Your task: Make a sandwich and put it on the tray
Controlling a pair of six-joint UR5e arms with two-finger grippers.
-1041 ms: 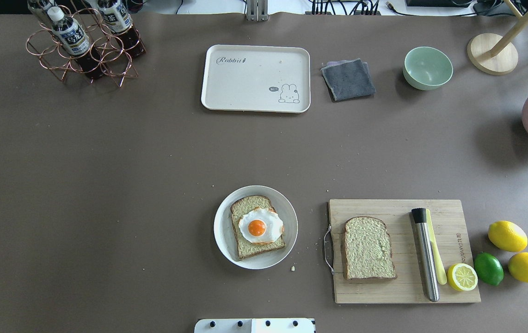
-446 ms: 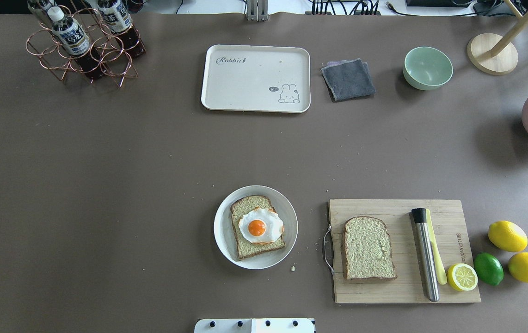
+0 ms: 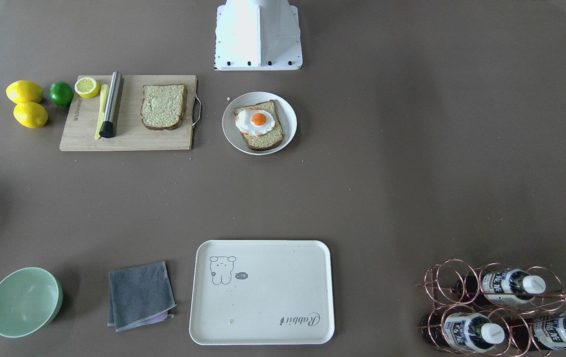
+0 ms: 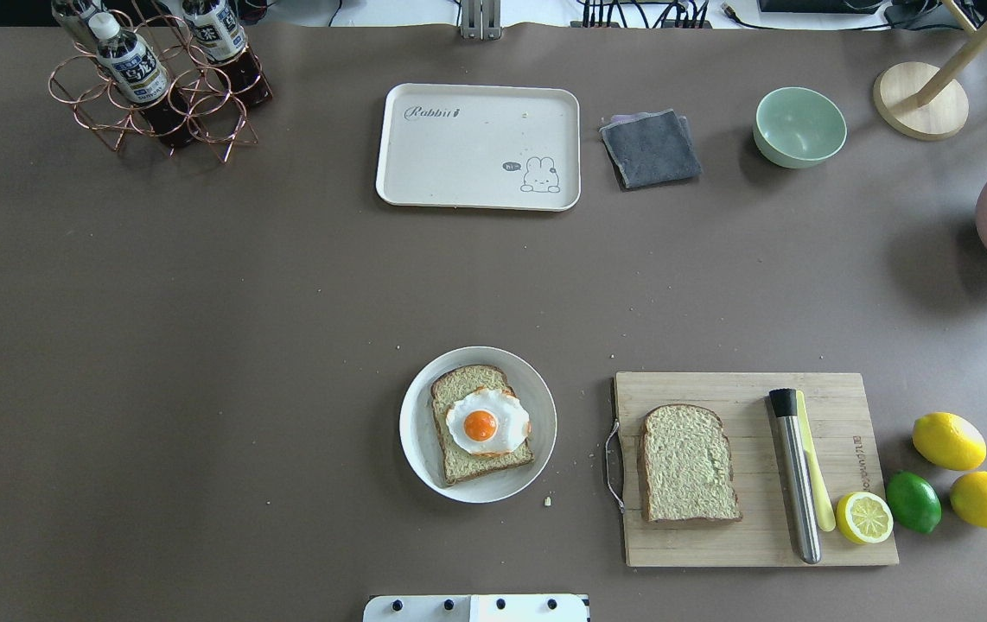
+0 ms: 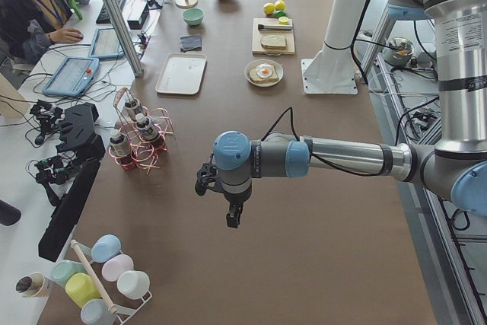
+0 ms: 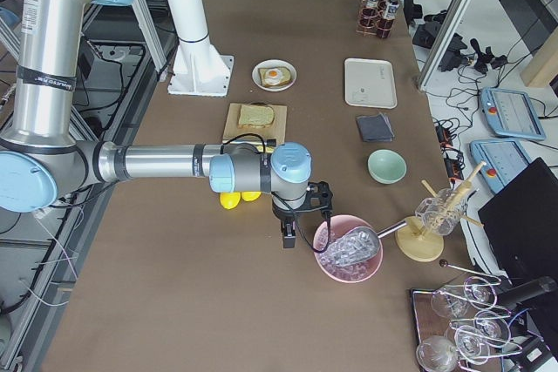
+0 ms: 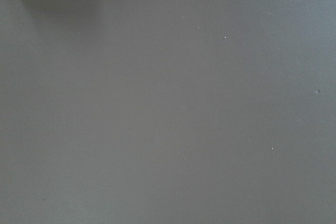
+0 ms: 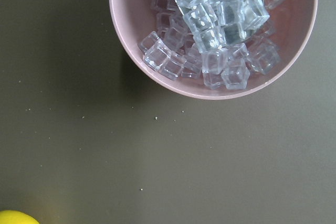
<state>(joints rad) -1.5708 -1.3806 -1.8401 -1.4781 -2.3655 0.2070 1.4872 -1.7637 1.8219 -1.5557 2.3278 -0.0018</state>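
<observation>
A bread slice (image 4: 462, 382) topped with a fried egg (image 4: 487, 423) lies on a round white plate (image 4: 412, 432) near the table's front middle. A second bare bread slice (image 4: 687, 465) lies on the wooden cutting board (image 4: 718, 387) to its right. The cream tray (image 4: 476, 147) sits at the far middle, with nothing on it. My left gripper (image 5: 232, 217) shows only in the exterior left view, hanging over bare table far from the food. My right gripper (image 6: 289, 238) shows only in the exterior right view, beside the pink bowl. I cannot tell whether either is open or shut.
A copper rack of bottles (image 4: 156, 78) stands at the far left. A grey cloth (image 4: 651, 149) and a green bowl (image 4: 799, 126) lie right of the tray. A pink bowl of ice cubes (image 8: 220, 30) is at the right edge. A metal rod (image 4: 796, 475), lemons (image 4: 948, 441) and a lime (image 4: 913, 502) are by the board.
</observation>
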